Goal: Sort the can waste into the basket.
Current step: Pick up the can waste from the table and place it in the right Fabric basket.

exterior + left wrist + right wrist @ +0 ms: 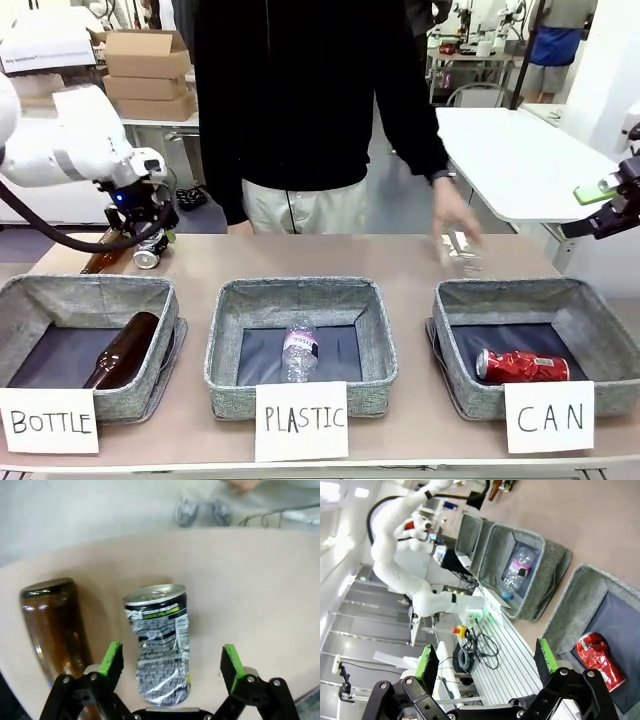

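Fingers of the left gripper [171, 654] stand spread, the dark can [159, 640] lying between them. Those of the right gripper [486, 656] are released too.

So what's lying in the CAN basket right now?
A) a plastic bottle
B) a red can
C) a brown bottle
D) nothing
B: a crushed red can lies on its side inside the basket marked CAN.

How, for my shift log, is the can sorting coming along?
Done: the red can lies in the CAN basket. In hand: the left gripper, open, straddles the dark can on the table, not yet closed. Remaining: grip it and carry it to that basket. The right gripper is open.
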You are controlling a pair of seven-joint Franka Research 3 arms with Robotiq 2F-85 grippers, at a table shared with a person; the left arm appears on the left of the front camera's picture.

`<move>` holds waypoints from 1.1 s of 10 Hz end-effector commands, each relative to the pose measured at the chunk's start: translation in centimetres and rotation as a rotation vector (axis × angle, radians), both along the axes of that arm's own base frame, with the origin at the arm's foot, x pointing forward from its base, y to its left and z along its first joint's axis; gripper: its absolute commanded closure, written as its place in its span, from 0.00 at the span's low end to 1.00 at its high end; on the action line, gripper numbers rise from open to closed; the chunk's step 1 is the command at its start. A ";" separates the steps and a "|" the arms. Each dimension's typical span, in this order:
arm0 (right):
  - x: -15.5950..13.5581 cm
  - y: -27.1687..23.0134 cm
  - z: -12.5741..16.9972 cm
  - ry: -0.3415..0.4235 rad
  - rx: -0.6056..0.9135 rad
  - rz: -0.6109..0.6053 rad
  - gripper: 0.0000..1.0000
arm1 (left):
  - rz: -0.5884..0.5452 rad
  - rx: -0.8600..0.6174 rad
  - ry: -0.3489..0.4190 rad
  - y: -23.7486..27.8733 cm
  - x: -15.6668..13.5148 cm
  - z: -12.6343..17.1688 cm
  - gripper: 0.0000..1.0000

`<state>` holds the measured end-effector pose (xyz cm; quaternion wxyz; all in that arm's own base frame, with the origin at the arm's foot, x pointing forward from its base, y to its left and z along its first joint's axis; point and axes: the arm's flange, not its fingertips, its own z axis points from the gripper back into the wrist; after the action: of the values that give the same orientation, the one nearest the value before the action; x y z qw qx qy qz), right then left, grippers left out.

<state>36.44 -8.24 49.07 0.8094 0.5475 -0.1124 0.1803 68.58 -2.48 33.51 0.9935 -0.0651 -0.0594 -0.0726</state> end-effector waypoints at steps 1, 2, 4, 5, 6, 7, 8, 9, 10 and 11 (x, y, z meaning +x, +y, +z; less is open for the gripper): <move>0.0 0.0 0.4 0.006 -0.010 -0.001 0.00 | 0.002 0.018 0.062 -0.4 1.4 -1.0 0.00; 0.0 0.0 0.4 0.006 -0.010 -0.001 0.00 | 0.014 0.054 0.086 -0.3 1.4 -1.6 0.00; 0.0 0.0 0.4 0.006 -0.010 -0.001 0.00 | 0.011 0.058 0.083 -0.5 1.1 -1.8 0.00; 0.0 0.0 0.4 0.006 -0.010 -0.001 0.00 | 0.007 0.055 0.088 -0.6 1.0 -1.9 0.00; 0.0 0.0 0.4 0.006 -0.010 -0.001 0.00 | -0.003 0.051 0.121 -0.7 0.9 -2.0 0.60; 0.0 0.0 0.4 0.006 -0.010 -0.001 0.00 | 0.001 0.046 0.117 -0.7 0.8 -2.1 0.60; 0.0 0.0 0.4 0.006 -0.010 -0.001 0.00 | 0.000 0.047 0.112 -0.6 0.7 -2.0 1.00; 0.0 0.0 0.4 0.006 -0.010 -0.001 0.00 | 0.003 0.042 0.106 -0.4 0.5 -2.0 0.65; 0.0 0.0 0.4 0.006 -0.010 -0.001 0.00 | 0.011 0.043 0.104 -0.2 0.5 -1.9 1.00; 0.0 0.0 0.4 0.006 -0.010 -0.001 0.00 | 0.008 0.041 0.095 0.0 0.4 -1.7 1.00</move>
<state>36.44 -8.24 49.07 0.8094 0.5475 -0.1124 0.1803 69.22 -2.39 31.69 0.9960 -0.0503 -0.0122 -0.0730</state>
